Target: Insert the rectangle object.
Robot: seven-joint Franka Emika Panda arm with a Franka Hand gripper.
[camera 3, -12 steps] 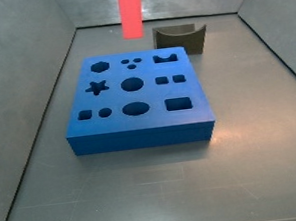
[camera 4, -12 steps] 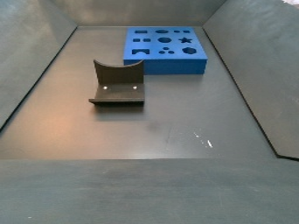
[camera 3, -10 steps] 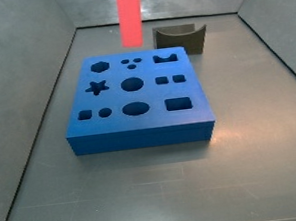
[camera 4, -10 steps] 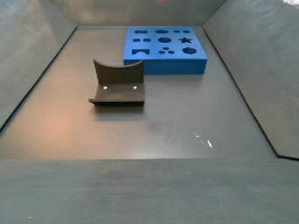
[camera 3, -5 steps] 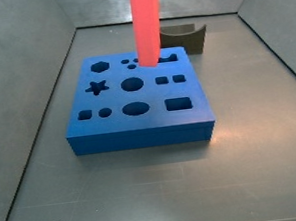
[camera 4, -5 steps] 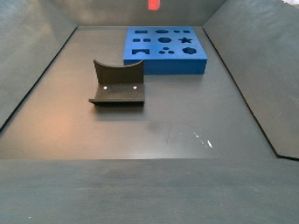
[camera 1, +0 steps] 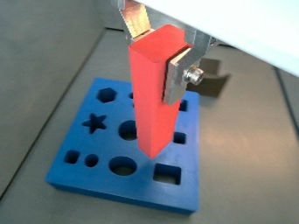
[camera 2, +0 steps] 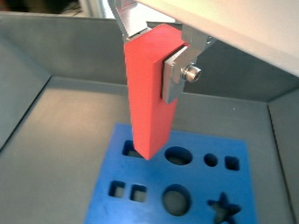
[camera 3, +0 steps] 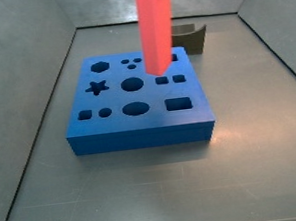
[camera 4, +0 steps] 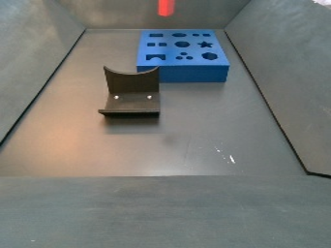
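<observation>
The rectangle object (camera 1: 156, 92) isn't in yet: it hangs upright above the blue block (camera 3: 135, 96), its lower end over the holes, so lowering and seating it are left, I'd say. The gripper (camera 1: 160, 48), above the block, is closed on the bar's upper part, silver fingers (camera 2: 174, 70) clamped against its sides.
</observation>
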